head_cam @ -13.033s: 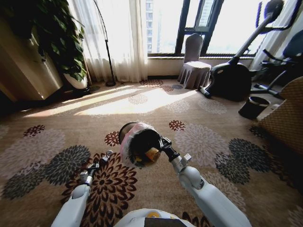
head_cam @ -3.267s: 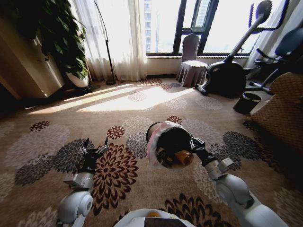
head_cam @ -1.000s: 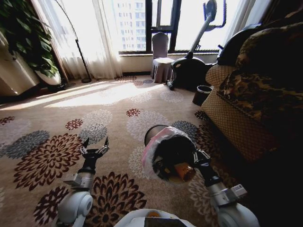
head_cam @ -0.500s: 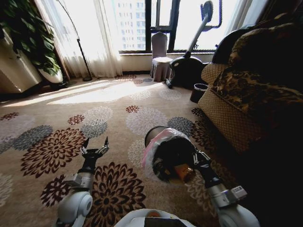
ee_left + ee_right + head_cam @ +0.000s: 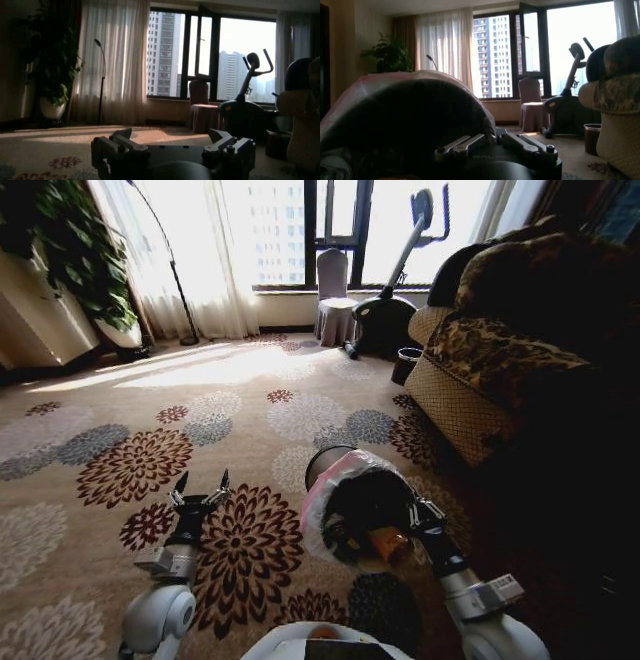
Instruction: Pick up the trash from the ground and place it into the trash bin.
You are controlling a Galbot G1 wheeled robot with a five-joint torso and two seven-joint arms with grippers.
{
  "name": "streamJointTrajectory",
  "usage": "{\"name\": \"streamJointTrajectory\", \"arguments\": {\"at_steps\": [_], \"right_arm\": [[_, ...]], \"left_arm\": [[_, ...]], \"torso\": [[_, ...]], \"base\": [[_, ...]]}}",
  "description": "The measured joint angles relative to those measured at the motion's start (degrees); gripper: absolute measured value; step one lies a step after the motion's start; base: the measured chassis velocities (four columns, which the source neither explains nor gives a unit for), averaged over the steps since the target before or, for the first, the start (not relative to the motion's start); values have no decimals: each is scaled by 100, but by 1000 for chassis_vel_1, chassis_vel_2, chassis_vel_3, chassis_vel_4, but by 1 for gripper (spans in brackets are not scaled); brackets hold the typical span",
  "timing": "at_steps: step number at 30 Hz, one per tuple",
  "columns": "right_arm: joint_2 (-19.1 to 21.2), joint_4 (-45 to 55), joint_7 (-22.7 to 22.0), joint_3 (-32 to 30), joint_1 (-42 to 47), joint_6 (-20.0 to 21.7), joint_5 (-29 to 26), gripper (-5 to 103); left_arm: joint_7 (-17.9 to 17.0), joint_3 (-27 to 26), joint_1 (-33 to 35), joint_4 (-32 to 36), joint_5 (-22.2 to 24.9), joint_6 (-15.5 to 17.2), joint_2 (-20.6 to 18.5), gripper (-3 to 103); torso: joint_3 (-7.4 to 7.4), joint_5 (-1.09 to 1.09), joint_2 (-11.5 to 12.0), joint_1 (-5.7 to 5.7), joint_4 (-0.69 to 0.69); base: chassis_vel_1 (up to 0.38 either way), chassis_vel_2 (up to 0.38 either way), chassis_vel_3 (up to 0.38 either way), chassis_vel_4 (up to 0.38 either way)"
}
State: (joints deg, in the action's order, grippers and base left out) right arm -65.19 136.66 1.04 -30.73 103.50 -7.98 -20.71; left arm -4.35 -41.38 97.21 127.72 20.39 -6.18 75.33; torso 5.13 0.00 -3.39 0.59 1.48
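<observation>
My right gripper [image 5: 413,516] is shut on the rim of the trash bin [image 5: 352,498]. The bin is a black round one with a pinkish bag puffed over its rim, held off the carpet and tipped so its mouth faces me. Trash lies inside it, among it a yellowish-orange piece [image 5: 388,544]. In the right wrist view the trash bin [image 5: 405,112] bulks right behind the right gripper [image 5: 494,141]. My left gripper [image 5: 200,488] hovers well above the carpet to the bin's left, open with nothing between its fingers. The left wrist view shows the left gripper [image 5: 172,144] spread wide.
A patterned armchair [image 5: 500,370] stands close on the right. Beyond it are a small dark pot [image 5: 407,365], an exercise machine [image 5: 385,305] and a covered chair [image 5: 335,298] by the window. A large plant [image 5: 70,250] and floor lamp [image 5: 165,265] are far left. Flowered carpet lies ahead.
The camera has moved: the armchair and the carpet flowers have slid up and farther off in the head view. Both arms keep their pose, the bin still held.
</observation>
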Motion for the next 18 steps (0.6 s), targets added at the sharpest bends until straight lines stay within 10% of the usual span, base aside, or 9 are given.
{"name": "streamJointTrajectory", "arguments": {"at_steps": [18], "right_arm": [[-86, -35, 0, -67, 110, -105, 77, 0]], "left_arm": [[0, 0, 0, 0, 0, 0, 0, 100]], "torso": [[1, -6, 1, 1, 0]], "base": [[322, -388, -323, 372]]}}
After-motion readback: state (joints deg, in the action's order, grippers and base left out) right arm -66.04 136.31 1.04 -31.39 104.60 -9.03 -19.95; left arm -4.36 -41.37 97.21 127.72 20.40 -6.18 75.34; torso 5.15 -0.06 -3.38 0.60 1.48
